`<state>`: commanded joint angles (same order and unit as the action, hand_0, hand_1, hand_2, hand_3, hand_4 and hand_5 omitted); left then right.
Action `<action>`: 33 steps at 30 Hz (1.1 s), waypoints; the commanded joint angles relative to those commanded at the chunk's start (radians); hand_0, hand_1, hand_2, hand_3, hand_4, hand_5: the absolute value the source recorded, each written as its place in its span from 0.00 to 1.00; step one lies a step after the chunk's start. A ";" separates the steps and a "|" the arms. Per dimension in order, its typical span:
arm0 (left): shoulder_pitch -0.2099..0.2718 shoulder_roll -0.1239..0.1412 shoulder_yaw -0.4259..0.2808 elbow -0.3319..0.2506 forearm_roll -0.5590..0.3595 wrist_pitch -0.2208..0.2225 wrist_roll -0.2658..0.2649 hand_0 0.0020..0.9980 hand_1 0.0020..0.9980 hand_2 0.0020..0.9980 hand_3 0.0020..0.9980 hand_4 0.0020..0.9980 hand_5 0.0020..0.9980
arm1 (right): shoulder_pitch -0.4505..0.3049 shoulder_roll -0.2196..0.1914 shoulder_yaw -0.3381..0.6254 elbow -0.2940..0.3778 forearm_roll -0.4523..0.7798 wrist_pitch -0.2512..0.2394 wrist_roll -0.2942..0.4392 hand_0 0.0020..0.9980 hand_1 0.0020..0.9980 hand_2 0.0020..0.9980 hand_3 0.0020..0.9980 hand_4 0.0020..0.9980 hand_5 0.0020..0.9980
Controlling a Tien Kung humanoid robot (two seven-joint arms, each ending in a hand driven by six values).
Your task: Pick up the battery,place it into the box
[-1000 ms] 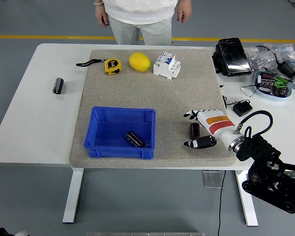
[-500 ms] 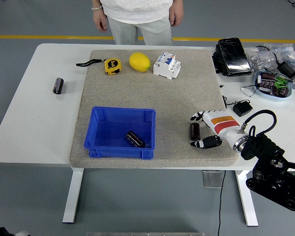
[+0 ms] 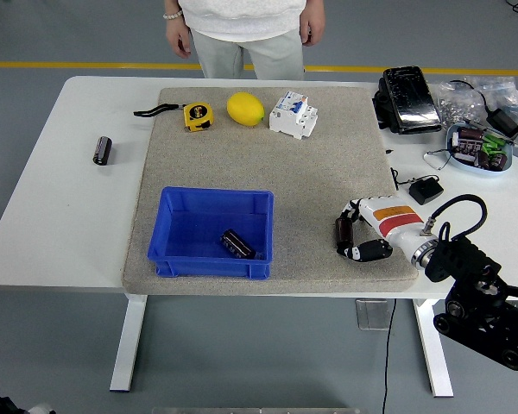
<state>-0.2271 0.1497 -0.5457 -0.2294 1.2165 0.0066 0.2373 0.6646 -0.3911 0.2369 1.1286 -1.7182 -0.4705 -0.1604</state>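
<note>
A dark cylindrical battery (image 3: pixel 343 233) lies on the grey mat (image 3: pixel 328 164) at the right front. My right hand (image 3: pixel 356 231) reaches in from the lower right, its fingers curled around the battery from above and below. A blue box (image 3: pixel 212 231) stands on the mat at the left front with one dark battery (image 3: pixel 237 244) lying inside. Another battery (image 3: pixel 102 150) lies on the bare white table (image 3: pixel 60 216) at the far left. My left arm just shows at the bottom left corner.
A yellow tape measure (image 3: pixel 197 116), a lemon (image 3: pixel 245 109) and a white circuit breaker (image 3: pixel 293 115) lie along the mat's far edge. A black case (image 3: pixel 409 99), a charger (image 3: pixel 426 190) and a tray of parts (image 3: pixel 479 147) sit at the right. A person (image 3: pixel 242 30) stands beyond the table.
My right hand's fingers have closed in around the battery on the mat; the thumb and fingers were spread wider before. The person's hands shifted slightly.
</note>
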 joint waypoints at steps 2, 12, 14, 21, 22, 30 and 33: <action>0.000 0.000 0.000 0.000 -0.001 0.000 0.000 0.74 0.73 0.79 0.63 0.63 0.51 | 0.000 -0.001 0.001 0.003 0.001 -0.001 0.000 0.48 0.51 0.52 0.51 0.79 0.23; -0.001 0.002 -0.004 0.001 0.005 -0.001 0.001 0.74 0.73 0.79 0.63 0.63 0.51 | 0.013 -0.009 0.013 0.068 -0.010 -0.008 -0.015 0.47 0.50 0.52 0.50 0.78 0.21; -0.001 0.002 -0.004 0.000 0.006 -0.002 0.001 0.74 0.73 0.79 0.63 0.63 0.51 | 0.025 -0.012 0.014 0.095 -0.013 -0.013 -0.023 0.48 0.50 0.52 0.50 0.78 0.21; 0.003 -0.001 -0.018 0.004 0.024 0.001 0.001 0.74 0.73 0.79 0.63 0.63 0.51 | 0.056 0.032 0.017 0.176 0.019 -0.054 -0.025 0.49 0.50 0.51 0.50 0.77 0.20; 0.003 -0.002 -0.019 0.004 0.026 0.002 0.001 0.74 0.73 0.79 0.63 0.63 0.51 | 0.059 0.041 0.014 0.184 0.020 -0.058 -0.025 0.49 0.50 0.51 0.50 0.77 0.20; 0.000 -0.001 -0.019 0.005 0.025 0.003 0.002 0.74 0.73 0.79 0.63 0.63 0.51 | 0.134 0.136 -0.047 0.219 0.025 -0.057 -0.036 0.49 0.50 0.52 0.50 0.78 0.20; -0.002 0.001 -0.017 0.004 0.023 0.004 0.003 0.74 0.73 0.79 0.62 0.63 0.51 | 0.161 0.167 -0.069 0.198 0.030 -0.051 -0.038 0.50 0.51 0.52 0.51 0.78 0.21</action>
<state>-0.2295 0.1502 -0.5628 -0.2251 1.2395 0.0106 0.2401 0.8259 -0.2240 0.1679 1.3262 -1.6878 -0.5211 -0.1980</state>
